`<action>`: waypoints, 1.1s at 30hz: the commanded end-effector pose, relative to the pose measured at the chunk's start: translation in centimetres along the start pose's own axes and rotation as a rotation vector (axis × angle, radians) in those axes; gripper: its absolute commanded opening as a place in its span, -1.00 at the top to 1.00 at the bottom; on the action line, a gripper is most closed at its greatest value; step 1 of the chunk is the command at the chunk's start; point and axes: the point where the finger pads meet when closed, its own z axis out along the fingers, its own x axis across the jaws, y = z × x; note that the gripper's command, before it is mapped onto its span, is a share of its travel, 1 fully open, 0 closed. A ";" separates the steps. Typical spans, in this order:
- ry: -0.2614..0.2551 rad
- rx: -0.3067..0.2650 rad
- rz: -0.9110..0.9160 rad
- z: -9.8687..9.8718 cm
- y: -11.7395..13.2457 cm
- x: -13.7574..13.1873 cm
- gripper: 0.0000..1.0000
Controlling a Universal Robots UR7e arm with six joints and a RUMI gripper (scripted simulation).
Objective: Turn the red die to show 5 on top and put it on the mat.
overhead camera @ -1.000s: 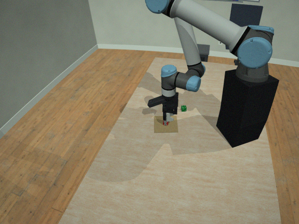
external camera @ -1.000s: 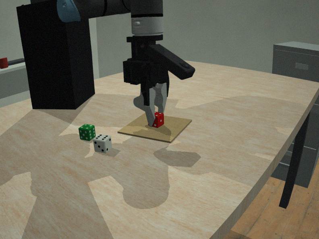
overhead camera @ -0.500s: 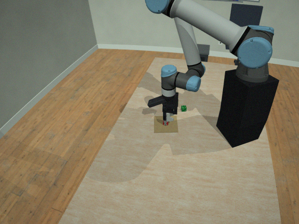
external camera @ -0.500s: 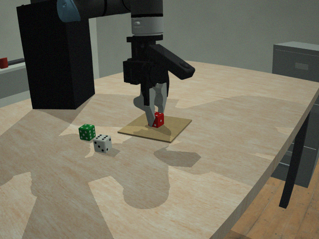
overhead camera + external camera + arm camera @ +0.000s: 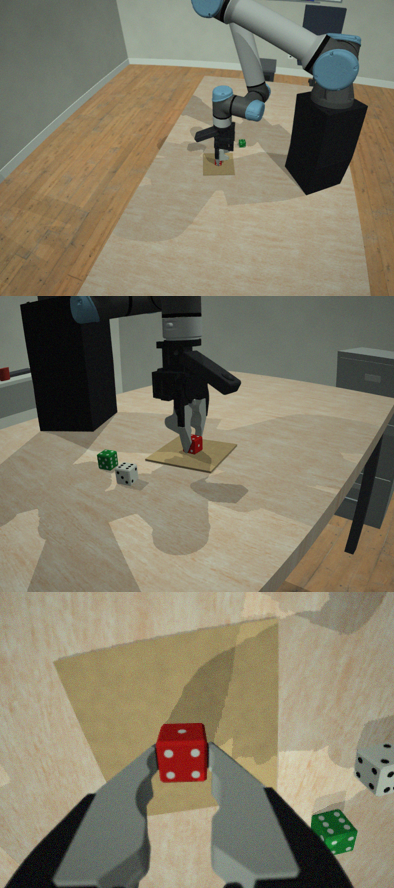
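The red die (image 5: 181,752) is seen pinched between the two grey fingers of the end effector (image 5: 182,759), directly below the wrist and over the tan square mat (image 5: 125,692), which lies on the pale wooden bench (image 5: 286,429). In the exterior view the die's lower edge appears to sit on or just above the mat, well inside its borders; actual contact cannot be confirmed. The fingers press on two opposite side faces, so the grip axis runs level across the cube, and a cube offers no long axis of its own. The face turned toward the wrist camera, looking down from above, carries four pips, while a single pip shows on the adjoining face farther from the camera; the face with five is not made out in any view. On that reading, the coming move is judged to turn on whether five lies on a gripped face or on a free one, since a roll about the grip axis brings up only the free faces. Counted: three dice in all, one red, one green (image 5: 107,459) and one white (image 5: 126,473), the latter two resting just beside each other on the bench, well apart from the mat; one mat; one arm with one end effector.
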 end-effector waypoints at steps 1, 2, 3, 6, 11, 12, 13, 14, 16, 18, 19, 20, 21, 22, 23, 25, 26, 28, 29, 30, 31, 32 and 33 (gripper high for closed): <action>0.000 0.001 0.000 0.0 0.0 0.0 0.80; 0.000 0.001 0.000 0.0 0.0 0.0 0.80; 0.000 0.001 0.000 0.0 0.0 0.0 0.80; 0.000 0.001 0.000 0.0 0.0 0.0 0.80; 0.000 0.001 0.000 0.0 0.0 0.0 0.80; 0.000 0.001 0.000 0.0 0.0 0.0 0.80; 0.000 0.001 0.000 0.0 0.0 0.0 0.80; 0.000 0.001 0.000 0.0 0.0 0.0 0.80; 0.000 0.001 0.000 0.0 0.0 0.0 0.80; 0.000 0.001 0.000 0.0 0.0 0.0 0.80; 0.000 0.001 0.000 0.0 0.0 0.0 0.80; 0.000 0.001 0.000 0.0 0.0 0.0 0.80; 0.000 0.001 0.000 0.0 0.0 0.0 0.80; 0.000 0.001 0.000 0.0 0.0 0.0 0.80; 0.000 0.001 0.000 0.0 0.0 0.0 0.80; 0.000 0.001 0.000 0.0 0.0 0.0 0.73; 0.000 0.001 0.000 0.0 0.0 0.0 0.73; 0.000 0.001 0.000 0.0 0.0 0.0 0.66; 0.000 0.001 0.000 0.0 0.0 0.0 0.66; 0.000 0.001 0.000 0.0 0.0 0.0 0.59; 0.000 0.001 0.000 0.0 0.0 0.0 0.59; 0.000 0.001 0.000 0.0 0.0 0.0 0.59; 0.000 0.001 0.000 0.0 0.0 0.0 0.51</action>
